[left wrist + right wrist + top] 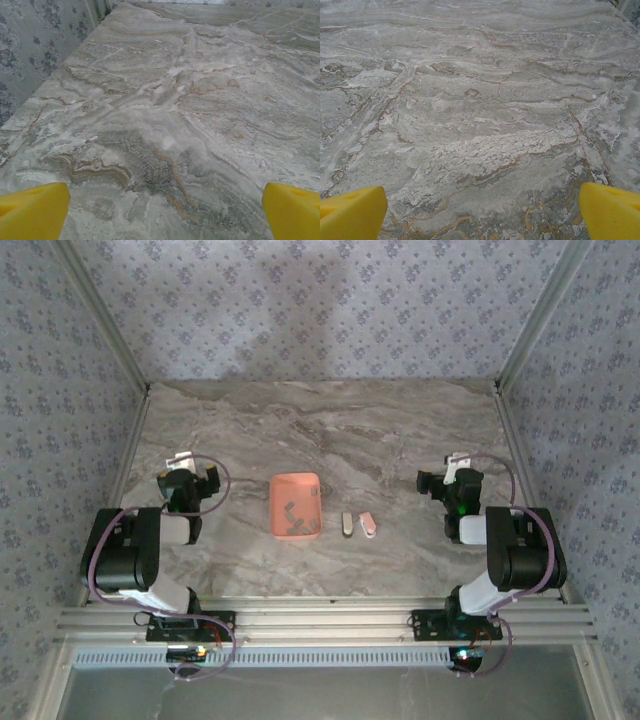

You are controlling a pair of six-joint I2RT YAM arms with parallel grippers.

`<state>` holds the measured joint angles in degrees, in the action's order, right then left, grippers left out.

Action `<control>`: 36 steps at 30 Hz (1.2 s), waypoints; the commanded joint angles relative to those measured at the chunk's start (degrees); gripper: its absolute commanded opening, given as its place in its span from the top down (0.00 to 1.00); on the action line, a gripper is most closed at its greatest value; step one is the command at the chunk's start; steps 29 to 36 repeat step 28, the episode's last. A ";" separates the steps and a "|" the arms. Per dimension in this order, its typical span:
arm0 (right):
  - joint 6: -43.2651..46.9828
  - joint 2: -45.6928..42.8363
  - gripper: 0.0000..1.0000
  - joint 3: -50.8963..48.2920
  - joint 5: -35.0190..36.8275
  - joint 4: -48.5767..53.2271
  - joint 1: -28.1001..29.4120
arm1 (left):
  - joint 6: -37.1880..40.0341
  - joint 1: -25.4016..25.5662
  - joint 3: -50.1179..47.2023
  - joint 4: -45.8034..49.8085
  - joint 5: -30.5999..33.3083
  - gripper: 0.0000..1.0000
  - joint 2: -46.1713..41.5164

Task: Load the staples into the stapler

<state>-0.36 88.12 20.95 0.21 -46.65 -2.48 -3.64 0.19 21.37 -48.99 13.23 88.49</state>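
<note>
Several small dark-grey staples [293, 516] lie inside a salmon-orange square tray [279, 490] at the middle of the marble table. Just right of the tray lies the stapler [347, 524], a small grey piece with a pale pinkish half [368, 526] beside it. My left gripper [192, 478] hovers left of the tray, well apart from it. My right gripper [441, 482] stands to the right of the stapler. In the left wrist view the left gripper [165, 212] is open, its yellow fingertips [32, 210] wide apart over bare marble. The right gripper [482, 212] is open too, nothing between its fingertips [612, 210].
Patterned walls with metal posts [105, 325] close in the table on the left, back and right. An aluminium rail [320, 620] runs along the near edge, where both arm bases are bolted. Bare marble [330, 430] stretches behind the tray and stapler.
</note>
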 commanded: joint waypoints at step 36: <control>0.98 -0.49 0.00 0.86 0.23 -1.60 -0.19 | 0.21 -0.07 1.22 0.42 -2.07 0.01 -0.64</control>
